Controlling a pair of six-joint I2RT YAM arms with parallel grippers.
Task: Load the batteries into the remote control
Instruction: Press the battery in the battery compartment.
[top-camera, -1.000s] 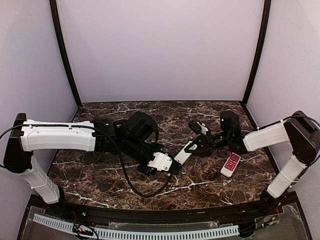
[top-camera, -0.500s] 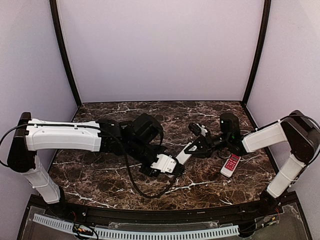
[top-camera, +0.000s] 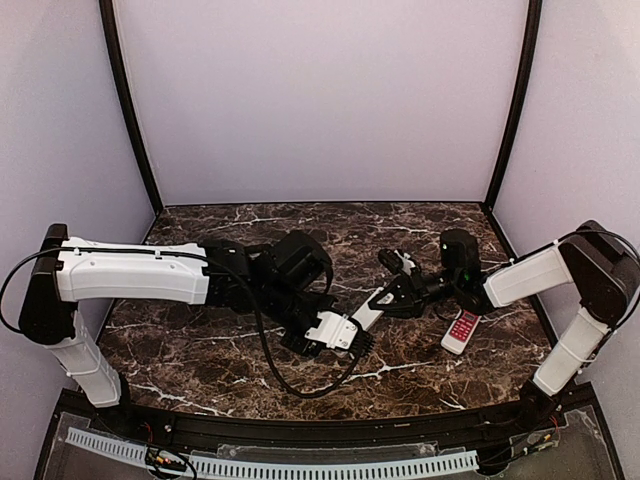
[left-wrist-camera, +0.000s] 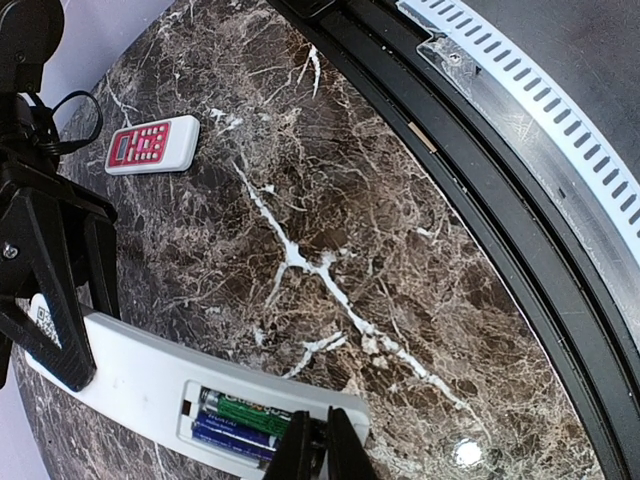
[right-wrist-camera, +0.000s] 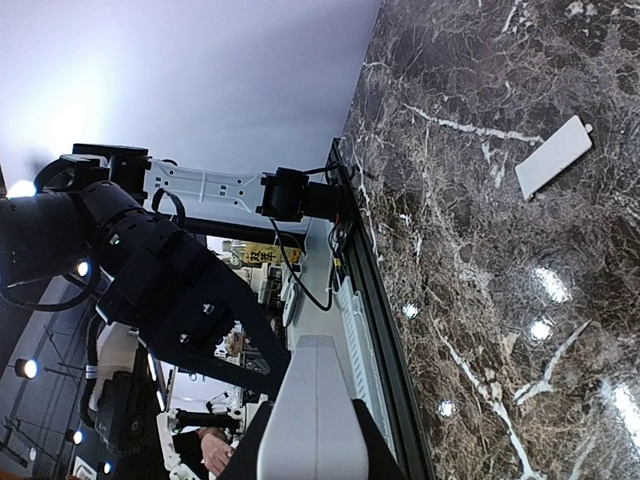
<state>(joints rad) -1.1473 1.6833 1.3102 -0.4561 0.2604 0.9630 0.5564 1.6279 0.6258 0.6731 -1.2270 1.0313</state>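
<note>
Top view: right pincer clamps the far part of the remote control. Left pincer hangs at the remote's near end. A red-and-white remote lies to its right, apart.

Left wrist view: the remote's back is open, with batteries lying in the bay. The left tips are slightly apart over the bay's end and hide part of it.

Right wrist view: a white cover lies on the table, well apart from the remote.

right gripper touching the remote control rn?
Touching. Right wrist view shows the remote control wedged between the fingers of the right gripper, no gap; left wrist view shows its black fingers clamped across the remote's end.
</note>
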